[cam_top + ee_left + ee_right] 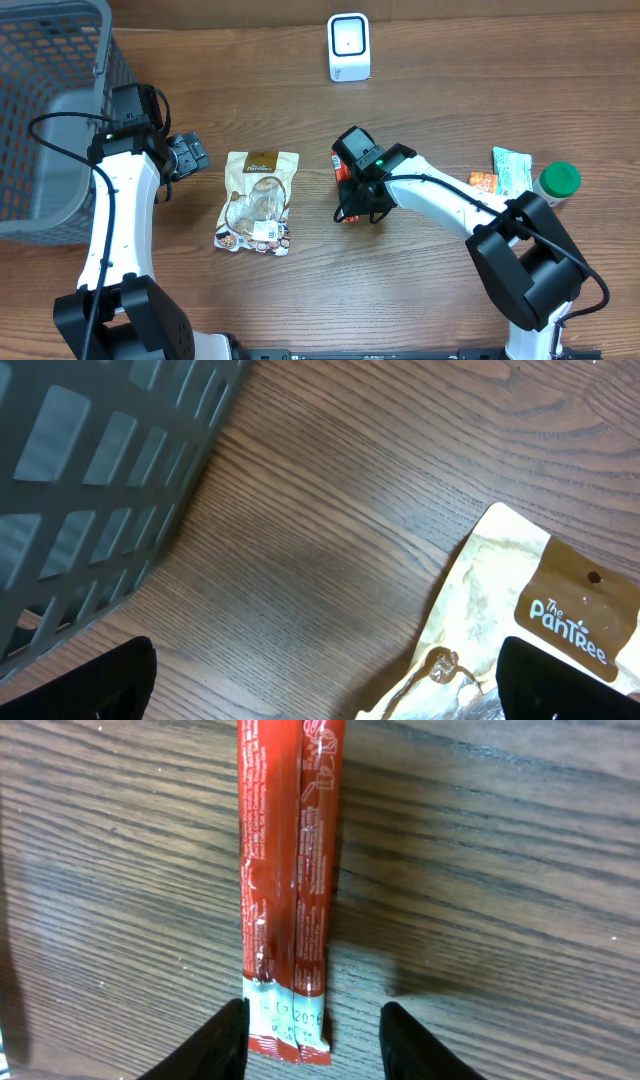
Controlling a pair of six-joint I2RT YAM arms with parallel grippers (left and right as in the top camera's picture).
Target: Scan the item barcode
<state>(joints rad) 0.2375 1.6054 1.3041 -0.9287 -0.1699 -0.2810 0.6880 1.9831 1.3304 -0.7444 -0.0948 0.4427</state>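
while the red stick packet (288,870) lies on the worktop (300,310) mid-frame, the right gripper (315,1038) straddles its end, spread, not pinching; left gripper (330,690) spread wide. white scanner (349,46), upper centre, well apart: scan outstanding.

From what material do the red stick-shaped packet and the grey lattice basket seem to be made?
Red stick-shaped packet: probably thin plastic or foil film, glossy; shine, wrinkles and a crimped end seal. Grey lattice basket: likely moulded plastic, matte; uniform square openings.
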